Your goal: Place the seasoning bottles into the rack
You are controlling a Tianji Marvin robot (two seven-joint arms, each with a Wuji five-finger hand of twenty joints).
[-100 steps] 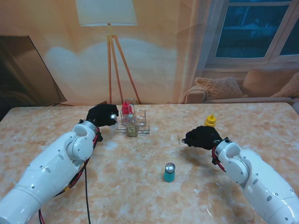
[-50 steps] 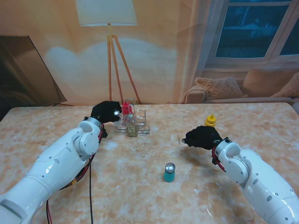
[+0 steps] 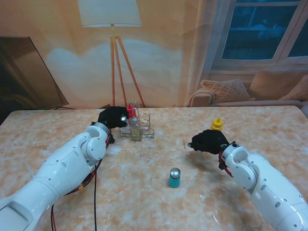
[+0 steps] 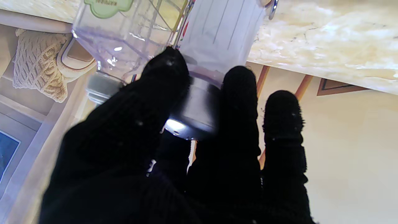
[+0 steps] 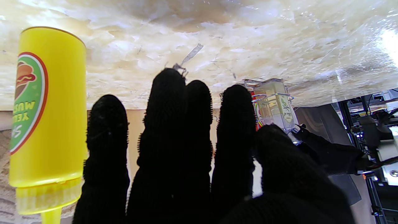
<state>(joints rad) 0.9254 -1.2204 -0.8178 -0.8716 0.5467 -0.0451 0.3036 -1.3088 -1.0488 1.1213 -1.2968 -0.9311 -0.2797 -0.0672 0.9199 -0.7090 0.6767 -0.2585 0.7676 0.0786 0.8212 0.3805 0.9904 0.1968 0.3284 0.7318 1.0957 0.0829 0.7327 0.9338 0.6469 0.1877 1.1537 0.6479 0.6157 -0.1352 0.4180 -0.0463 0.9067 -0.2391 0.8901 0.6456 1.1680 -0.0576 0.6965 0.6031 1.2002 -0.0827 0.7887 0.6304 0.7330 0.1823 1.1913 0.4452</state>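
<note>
While the left hand (image 3: 113, 117) sits at the left side of the clear rack (image 3: 137, 127) near the far edge of the worktop (image 3: 144, 202), its fingers (image 4: 239, 102) are clamped on the silver cap of a clear bottle (image 4: 214, 34). In the left wrist view that bottle stands against the rack's wire frame, with a second clear bottle bearing a green label (image 4: 121, 28) just beside it; whether the held bottle is fully seated in a compartment cannot be told. In the stand view a red-capped bottle (image 3: 129, 111) and a pale, yellowish bottle (image 3: 135, 130) also stand in the rack.

Toward the right side of the worktop, the right hand (image 3: 208, 141) hovers low with its fingers (image 5: 168, 130) straight and side by side, the thumb set a little apart, gripping nothing. A yellow mustard bottle (image 3: 216, 125) stands upright just beyond that hand, toward the far edge, apart from the fingers; in the right wrist view its hot-dog label is plain to read on the yellow body (image 5: 46, 105).

Nearer to me, about midway across the worktop, a small teal bottle with a round silver cap (image 3: 174, 178) stands upright by itself, well apart from both hands and from the rack.
</note>
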